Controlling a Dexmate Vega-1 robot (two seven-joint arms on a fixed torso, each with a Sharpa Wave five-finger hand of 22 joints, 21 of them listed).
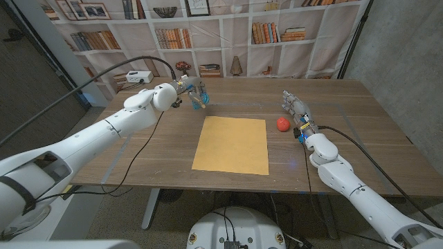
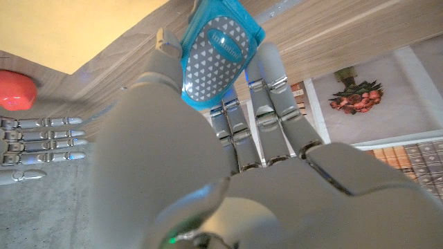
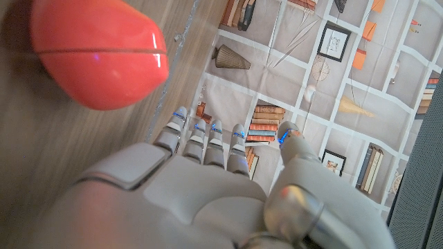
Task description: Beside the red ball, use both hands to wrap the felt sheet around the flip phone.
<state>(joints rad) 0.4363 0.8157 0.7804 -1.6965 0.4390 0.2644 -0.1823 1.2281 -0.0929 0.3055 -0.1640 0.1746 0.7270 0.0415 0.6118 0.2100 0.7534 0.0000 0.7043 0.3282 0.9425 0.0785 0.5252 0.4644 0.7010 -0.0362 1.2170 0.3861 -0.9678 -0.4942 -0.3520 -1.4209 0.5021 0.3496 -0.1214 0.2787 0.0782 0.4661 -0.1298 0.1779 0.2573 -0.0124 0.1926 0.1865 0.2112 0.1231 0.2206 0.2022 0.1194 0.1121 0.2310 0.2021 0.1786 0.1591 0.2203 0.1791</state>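
Head view: wooden table (image 1: pixel 360 131) with the felt (image 1: pixel 231 144), a mustard-yellow sheet, lying flat at frame center. Red ball (image 1: pixel 282 124) sits on the table just right of the felt's upper right corner, apart from its edge. Left arm crosses in from the lower left; left hand (image 1: pixel 196 93) is raised over the table in the upper middle of the frame, beyond the felt's upper left corner, gripping the phone (image 1: pixel 201 99), a small turquoise object. Phone is off the felt, well apart from the ball. Right hand (image 1: pixel 296 111) is at the right of the frame, just beside the ball on its right, fingers reaching toward the far edge of the table; nothing in it. Whether it touches the tabletop, cannot tell. Left wrist view: phone (image 2: pixel 218 50) seen close, turquoise shell with a grey panel of white triangles, pinched between the thumb and the fingers (image 2: pixel 271 72) of the left hand (image 2: pixel 228 166). Ball (image 2: pixel 16 90) at the left edge of that frame, with the right hand's straight, spread fingers (image 2: pixel 41 142) beneath it; a corner of felt (image 2: pixel 69 28) at upper left. Right wrist view: ball (image 3: pixel 97 52) large at upper left on the wood grain, right hand (image 3: pixel 201 187) below it, fingers extended, side by side, holding nothing, not touching the ball. Bookshelves (image 1: pixel 208 31) behind the table.
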